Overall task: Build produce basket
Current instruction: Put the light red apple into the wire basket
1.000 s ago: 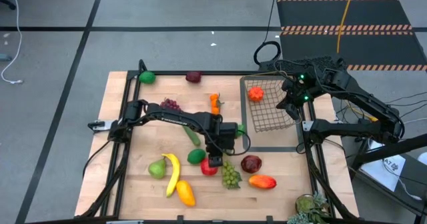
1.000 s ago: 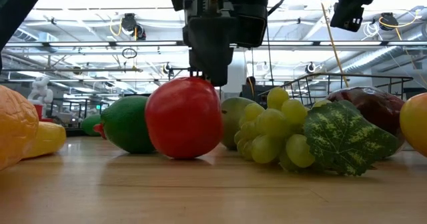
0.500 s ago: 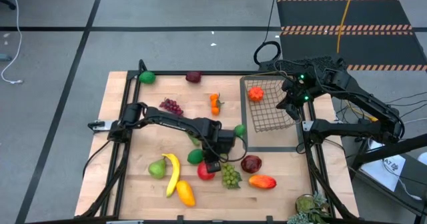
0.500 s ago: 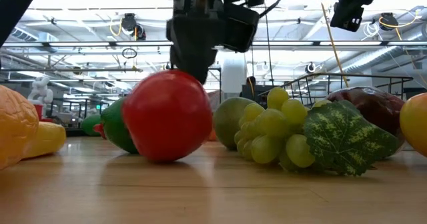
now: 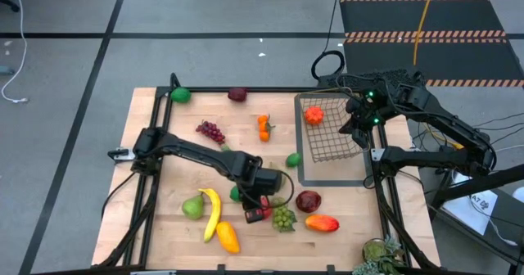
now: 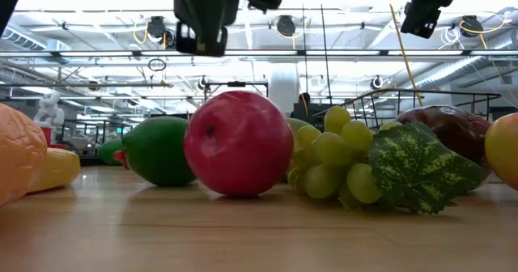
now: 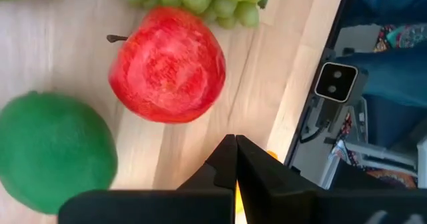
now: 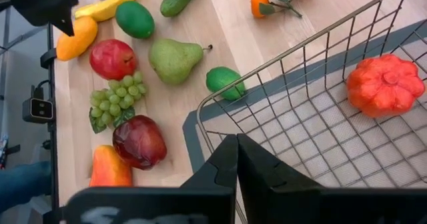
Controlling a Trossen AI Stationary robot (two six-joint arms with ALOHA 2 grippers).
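The left pincer (image 5: pixel 255 212) is held low over the table (image 5: pixel 147 226), at about six o'clock from the table's centre, with its fingers pressed together and nothing between them. The red apple (image 5: pixel 254 214) is seen resting on the wood directly under and just beside it, untouched by the closed fingers (image 7: pixel 230 161) in the left wrist view. A lime (image 5: pixel 238 194) lies just beside the apple at about ten o'clock from it, and the green grapes (image 5: pixel 283 218) lie close at three o'clock. A darker apple (image 5: pixel 309 200) and a mango (image 5: pixel 322 223) are found further toward four o'clock, a pear (image 5: pixel 193 206) and banana (image 5: pixel 213 212) toward eight o'clock.

The basket (image 5: pixel 329 132) stands at about two o'clock on the table, holding only one orange ribbed fruit (image 5: pixel 313 114). The right pincer (image 5: pixel 354 119) is parked closed above the basket's three o'clock edge and appears to be waiting.

The step in hand is judged to be the picking of the red apple, and no grip has been secured. For the next move the left pincer would need to be opened wide, centred over the apple, lowered around it without the lime or grapes being nudged, then closed and carried to the basket. Since the apple is round, rolling away under an off-centre closing is to be feared.
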